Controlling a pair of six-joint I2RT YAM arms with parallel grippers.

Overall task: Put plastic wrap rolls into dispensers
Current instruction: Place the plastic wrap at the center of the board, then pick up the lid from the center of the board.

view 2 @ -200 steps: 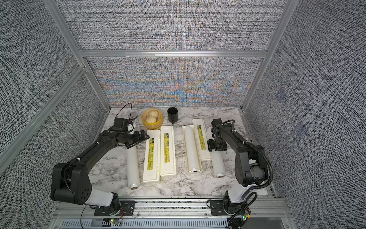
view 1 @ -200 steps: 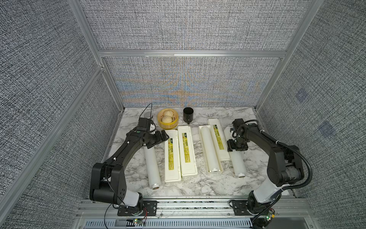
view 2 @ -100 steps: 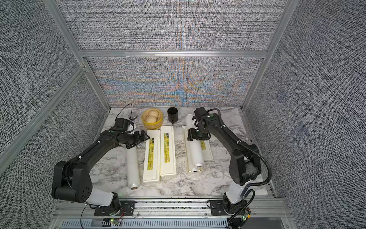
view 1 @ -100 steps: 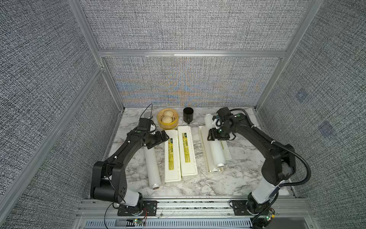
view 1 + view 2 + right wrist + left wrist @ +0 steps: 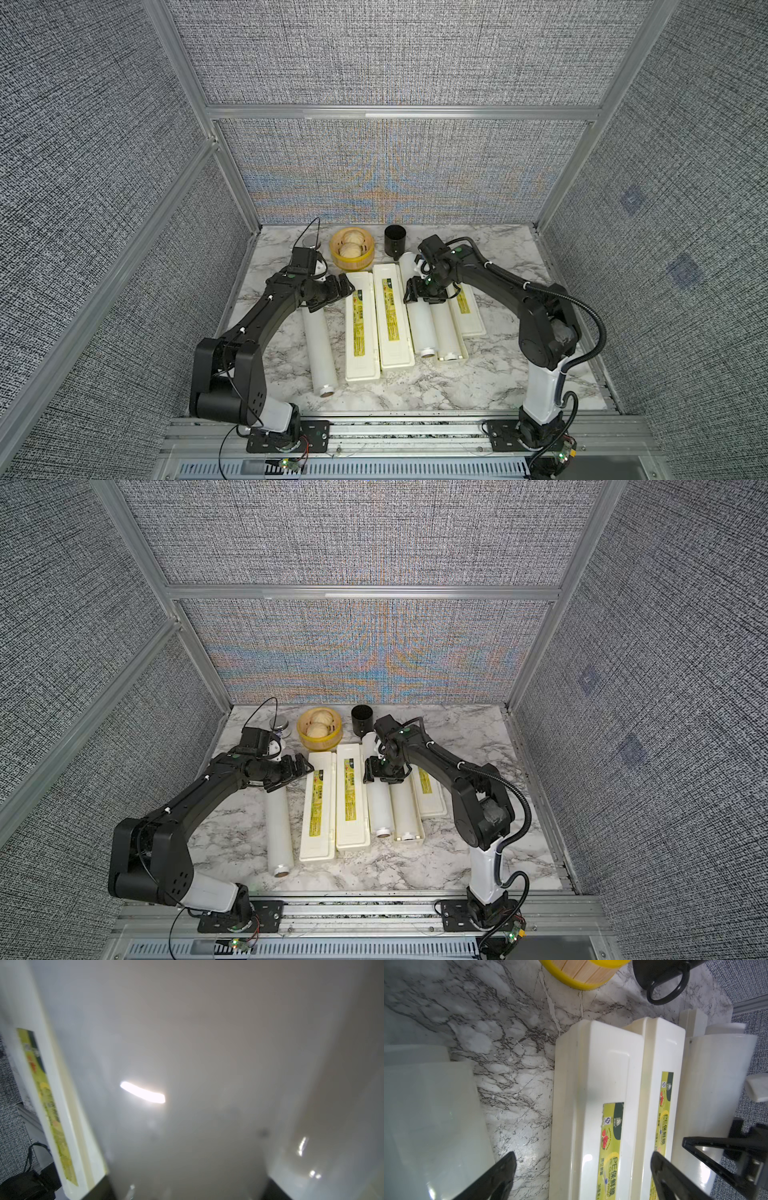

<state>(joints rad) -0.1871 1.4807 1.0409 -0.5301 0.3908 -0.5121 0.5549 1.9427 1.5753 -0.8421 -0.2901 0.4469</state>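
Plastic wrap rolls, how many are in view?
3. The bare roll lies left of the two closed dispensers; the held roll is in the right gripper, beside the open dispenser; the boxed roll lies inside it. Closed dispensers could hide more.

Both top views are bright, even and sharp, with moiré on the back wall (image 5: 395,174). The right wrist view is blurred, glare streaking the roll (image 5: 187,1053).

A blurred translucent-white plastic wrap roll (image 5: 197,1064) fills the right wrist view, hiding whatever lies behind it. The left wrist view's edge cuts off the round yellow bamboo steamer (image 5: 581,972) and the black handled cup (image 5: 654,968).
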